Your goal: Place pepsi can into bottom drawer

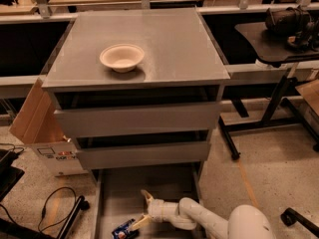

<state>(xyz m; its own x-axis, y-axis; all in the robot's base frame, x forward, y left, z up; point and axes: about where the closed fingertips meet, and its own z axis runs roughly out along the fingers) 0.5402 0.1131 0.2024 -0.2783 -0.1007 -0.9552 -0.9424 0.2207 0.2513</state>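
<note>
The bottom drawer (149, 182) is pulled out at the foot of the grey cabinet, a shallow grey tray with low side walls. The pepsi can (124, 229), dark blue with a white and red logo, lies on its side on the drawer floor near the front. My gripper (139, 209) reaches into the drawer from the right, just above and right of the can. Its cream fingers are spread open and empty. The lower finger is close to the can; I cannot tell whether it touches.
A cream bowl (122, 57) sits on the cabinet top (174, 49). The two upper drawers (137, 118) are shut. A cardboard box (37, 128) stands left of the cabinet, with cables on the floor. A black desk (271, 39) stands at the right.
</note>
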